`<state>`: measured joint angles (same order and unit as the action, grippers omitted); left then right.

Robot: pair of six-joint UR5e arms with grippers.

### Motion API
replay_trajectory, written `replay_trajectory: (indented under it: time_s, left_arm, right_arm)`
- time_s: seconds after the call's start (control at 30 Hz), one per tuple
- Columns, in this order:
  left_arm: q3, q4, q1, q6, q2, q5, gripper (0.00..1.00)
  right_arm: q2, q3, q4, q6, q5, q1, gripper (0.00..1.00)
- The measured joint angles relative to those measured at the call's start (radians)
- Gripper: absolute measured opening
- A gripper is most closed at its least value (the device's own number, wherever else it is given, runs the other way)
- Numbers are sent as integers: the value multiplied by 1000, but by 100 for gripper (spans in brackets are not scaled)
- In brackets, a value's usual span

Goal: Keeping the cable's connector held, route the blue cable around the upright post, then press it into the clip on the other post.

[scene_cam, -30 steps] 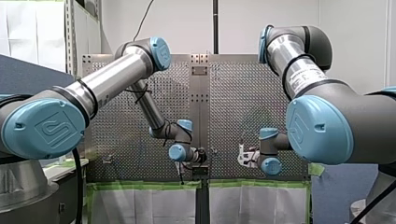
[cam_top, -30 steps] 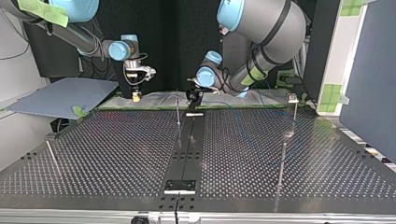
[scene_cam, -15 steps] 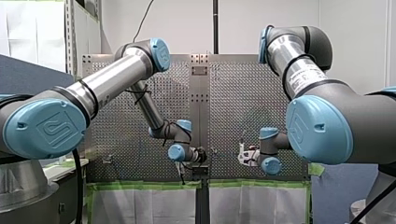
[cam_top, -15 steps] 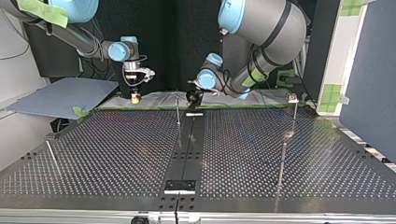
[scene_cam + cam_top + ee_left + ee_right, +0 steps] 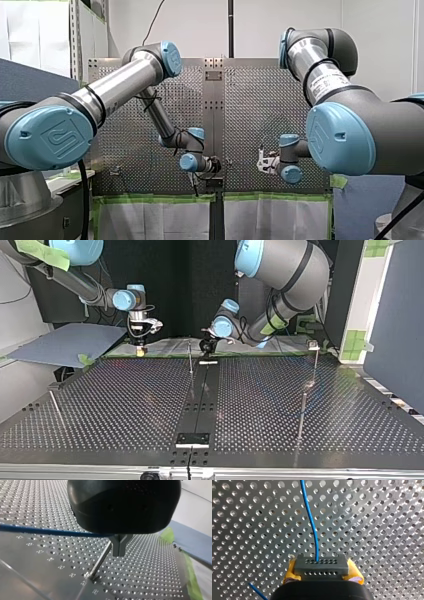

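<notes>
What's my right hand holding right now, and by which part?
The right hand holds the blue cable by its grey connector, pinched between the yellow pads.

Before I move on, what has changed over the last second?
My right tool, shut on the connector, moved toward the top view's left and down a little. My left tool barely shifted; the upright post stayed put.

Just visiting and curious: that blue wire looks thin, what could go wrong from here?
The blue cable leaves the connector through one small hole; a hard pull from my left gripper might tug it out, or shift the connector between the yellow pads of my right gripper. The cable runs close to the post, so it could snag or slip past the wrong side.
</notes>
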<state>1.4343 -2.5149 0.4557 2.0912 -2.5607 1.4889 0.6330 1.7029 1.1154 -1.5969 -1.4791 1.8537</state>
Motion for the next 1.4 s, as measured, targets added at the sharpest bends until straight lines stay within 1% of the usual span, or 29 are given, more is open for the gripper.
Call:
replay_trajectory:
  time_s: [0.2, 0.43, 0.77, 1.0, 1.17, 1.4]
  left_arm:
    - [-12, 10, -5, 1, 0, 16, 1]
    - [-14, 46, -11, -4, 1, 41, 1]
    - [-15, 62, -25, -15, 1, 82, 1]
    - [-29, 67, -33, -20, 1, 92, 1]
    - [-43, 64, -34, -19, 1, 93, 1]
    - [-47, 63, -40, -19, 1, 92, 1]
  right_arm:
    - [-1, -10, 0, 0, 0, -8, 0]
    - [-2, -22, -1, 0, 2, -15, 0]
    - [-3, -45, -9, 0, 7, -23, 0]
    - [-3, -54, -10, -2, 13, -29, 0]
    - [-3, -63, -12, -3, 20, -33, 0]
    - [-3, -67, -12, -3, 27, -35, 0]
